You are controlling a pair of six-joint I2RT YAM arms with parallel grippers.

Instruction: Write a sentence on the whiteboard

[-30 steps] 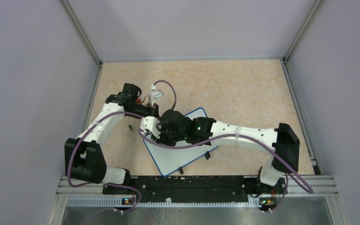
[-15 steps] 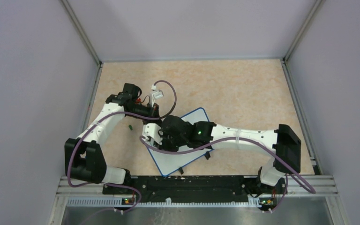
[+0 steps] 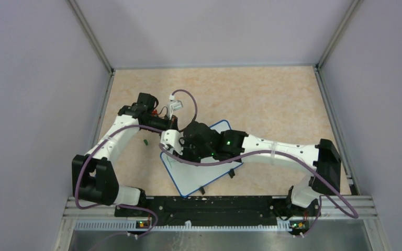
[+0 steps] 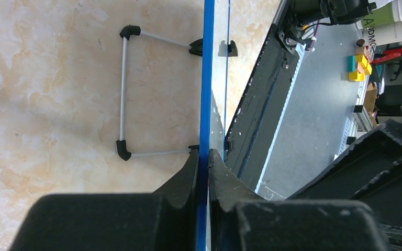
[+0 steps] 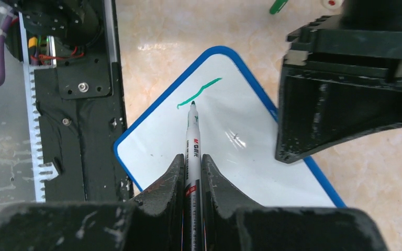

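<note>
The whiteboard (image 3: 201, 177) sits askew on the surface (image 3: 272, 99), its near corner close to the black base rail (image 3: 209, 206). Both wrists crowd its far-left part. The left end effector (image 4: 203, 154) pinches its blue rim. The right end effector (image 5: 192, 159) clamps a marker (image 5: 192, 138), tip at a short green stroke (image 5: 199, 93). A green cap (image 3: 145, 141) lies left of it, and bare surface stretches beyond and to its right.

A beige marbled table (image 3: 272, 99) filled the floor of a booth with pale grey walls (image 3: 31, 78) and metal corner posts (image 3: 91, 36). A small green piece (image 3: 144, 141) lay on the table toward its left side, with a small white bit (image 5: 331, 2) near it. A black rail (image 3: 214, 206) ran along the near edge, and a grey metal shelf (image 3: 230, 238) lay past it. Off the table stood yellow blocks (image 4: 361, 65), a teal block (image 4: 351, 63), stacked paper cups (image 4: 398, 21) and a red tool (image 4: 398, 52).
</note>
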